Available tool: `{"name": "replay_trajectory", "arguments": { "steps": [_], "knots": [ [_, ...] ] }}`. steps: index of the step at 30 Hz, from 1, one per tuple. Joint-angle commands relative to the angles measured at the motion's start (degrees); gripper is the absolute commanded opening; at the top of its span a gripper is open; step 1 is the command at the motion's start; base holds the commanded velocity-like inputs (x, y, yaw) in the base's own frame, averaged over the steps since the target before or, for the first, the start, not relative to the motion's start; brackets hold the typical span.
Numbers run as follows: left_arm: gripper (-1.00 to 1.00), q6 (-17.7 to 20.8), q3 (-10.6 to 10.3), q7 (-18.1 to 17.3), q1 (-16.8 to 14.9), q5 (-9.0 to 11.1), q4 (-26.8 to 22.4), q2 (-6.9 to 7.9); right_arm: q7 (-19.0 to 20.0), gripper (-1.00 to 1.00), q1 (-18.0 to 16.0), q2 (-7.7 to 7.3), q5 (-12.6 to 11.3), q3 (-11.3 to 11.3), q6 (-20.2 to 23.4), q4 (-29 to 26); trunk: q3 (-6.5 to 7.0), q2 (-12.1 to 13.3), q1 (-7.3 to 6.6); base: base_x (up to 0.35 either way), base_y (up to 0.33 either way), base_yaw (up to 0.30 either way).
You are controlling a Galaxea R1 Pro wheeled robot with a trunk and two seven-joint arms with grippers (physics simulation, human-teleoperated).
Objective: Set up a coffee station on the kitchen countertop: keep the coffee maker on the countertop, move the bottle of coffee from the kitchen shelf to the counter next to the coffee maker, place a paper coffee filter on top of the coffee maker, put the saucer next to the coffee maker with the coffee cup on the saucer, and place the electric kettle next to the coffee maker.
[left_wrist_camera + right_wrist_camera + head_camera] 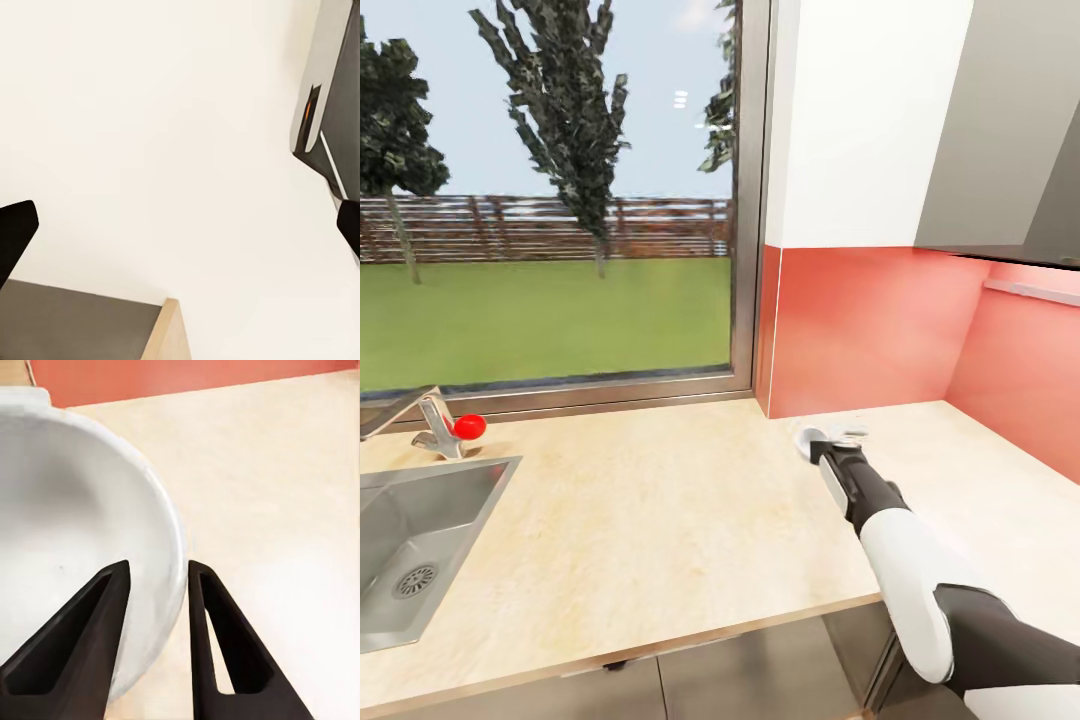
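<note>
One round white ceramic saucer [67, 510] low over pale wooden countertop [660, 520] near red backsplash corner, rim pinched between black fingers [82, 637] of right tool [156, 574]. Rigid, glossy, breakable (likely slippery): best gripped deeper on rim. Left tool [180, 225] apart, empty.

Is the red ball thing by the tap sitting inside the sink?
No, the red knob sits on the tap, up on the counter behind the sink, not in the basin.
</note>
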Motion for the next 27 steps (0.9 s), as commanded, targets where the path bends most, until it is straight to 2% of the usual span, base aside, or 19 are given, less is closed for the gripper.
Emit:
{"name": "replay_trajectory", "arguments": {
  "steps": [1, 4, 6, 9, 10, 12, 18, 23, 27],
  "knots": [
    [1.0, 0.1, 0.1, 0.1, 0.0, 0.2, -0.2, -0.01, 0.2, -1.0, 0.0, 1.01, 0.6, -0.4, 0.4, -1.2, -0.12, -0.1, 0.04, 0.0, 0.0, 0.0],
    [1.0, 0.0, 0.1, 0.1, 0.0, 0.2, -0.2, -0.01, 0.3, -1.0, 0.0, 3.76, 0.7, -0.2, 0.8, -4.5, -0.12, -0.1, 0.04, 0.0, 0.0, 0.0],
    [1.0, -0.2, 0.1, 0.1, 0.0, 0.2, -0.2, -0.01, 0.3, -1.0, 0.0, 4.86, 0.7, 0.7, 1.9, -5.9, -0.12, -0.1, 0.04, 0.0, 0.0, 0.0],
    [1.0, -0.4, 0.1, 0.1, 0.0, 0.2, -0.4, 0.0, 0.6, -1.0, 0.0, 4.86, 0.7, 3.2, 3.1, -6.5, -0.12, -0.1, 0.04, 0.0, 0.0, 0.0],
    [1.0, -0.5, 0.0, 0.2, 0.0, 0.2, -0.6, 0.04, 1.4, -1.0, 0.0, 4.86, 0.7, 4.7, 3.4, -6.6, -0.12, -0.1, 0.04, 0.0, 0.0, 0.0],
    [1.0, -0.9, 0.1, 0.2, 0.0, 0.2, -0.7, 0.02, 3.4, -1.0, 0.0, 4.86, 0.6, 5.7, 3.6, -6.2, -0.12, -0.1, 0.04, 0.0, 0.0, 0.0],
    [1.0, -1.4, 0.2, 0.2, 0.0, 0.2, -0.8, 0.0, 10.3, -1.0, 0.0, 4.86, 0.6, 6.4, 3.6, -6.3, -0.12, -0.1, 0.04, 0.0, 0.0, 0.0],
    [1.0, -2.7, 0.3, 0.2, 0.0, 0.4, -0.2, 0.01, 11.9, -1.0, 0.0, 4.86, 0.6, 6.6, 3.7, -6.0, -0.12, -0.1, 0.04, 0.0, 0.0, 0.0],
    [1.0, -5.7, 0.4, 0.2, 0.1, 0.5, -0.1, 0.1, 14.1, -1.0, 0.1, 4.86, 0.6, 6.7, 3.6, -5.9, -0.12, -0.1, 0.04, 0.0, 0.0, 0.0]
  ]
}}
